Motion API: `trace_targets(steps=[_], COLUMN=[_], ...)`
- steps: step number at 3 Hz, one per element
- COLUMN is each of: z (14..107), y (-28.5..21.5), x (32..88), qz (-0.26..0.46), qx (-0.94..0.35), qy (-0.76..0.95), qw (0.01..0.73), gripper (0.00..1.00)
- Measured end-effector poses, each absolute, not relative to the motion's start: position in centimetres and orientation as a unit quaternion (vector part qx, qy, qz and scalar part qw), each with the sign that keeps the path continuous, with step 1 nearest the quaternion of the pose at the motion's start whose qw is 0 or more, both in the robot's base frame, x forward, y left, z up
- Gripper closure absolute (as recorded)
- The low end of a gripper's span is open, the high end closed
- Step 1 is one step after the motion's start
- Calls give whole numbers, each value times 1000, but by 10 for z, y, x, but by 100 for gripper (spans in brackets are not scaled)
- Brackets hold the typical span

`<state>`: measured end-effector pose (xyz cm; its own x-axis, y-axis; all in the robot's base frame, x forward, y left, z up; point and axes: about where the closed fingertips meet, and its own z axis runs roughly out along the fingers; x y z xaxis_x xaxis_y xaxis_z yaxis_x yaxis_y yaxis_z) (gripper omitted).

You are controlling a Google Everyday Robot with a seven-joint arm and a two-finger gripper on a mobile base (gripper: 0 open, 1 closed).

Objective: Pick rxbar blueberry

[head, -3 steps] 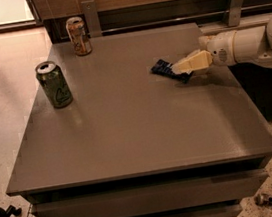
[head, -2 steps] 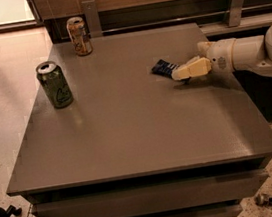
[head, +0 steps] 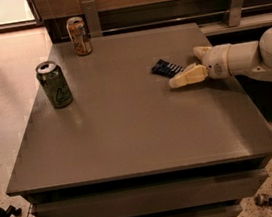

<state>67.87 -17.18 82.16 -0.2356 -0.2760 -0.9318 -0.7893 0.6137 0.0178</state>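
While the rxbar blueberry (head: 167, 67) lies flat on the table (head: 139, 130) toward 2 o'clock, the gripper (head: 186, 67), fingers spread and grasping nothing, sits just beside it at its 3 o'clock.

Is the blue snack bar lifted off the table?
No, the snack bar lies flat on the table, with the open gripper just to its right.

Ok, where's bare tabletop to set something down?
The table is bare across its front half, also between the green can and the snack bar. Crowded at right, where the open hand sits by the bar; tan can stands at the back edge.
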Motion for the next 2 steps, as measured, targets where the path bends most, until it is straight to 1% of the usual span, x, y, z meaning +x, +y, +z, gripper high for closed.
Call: trace_targets(steps=[1,2], z=[808,797], y=[-159,-151], x=[674,671], qz=[232,217], qx=[-394,-417], qy=[750,755], qw=[479,457], gripper=[0,23])
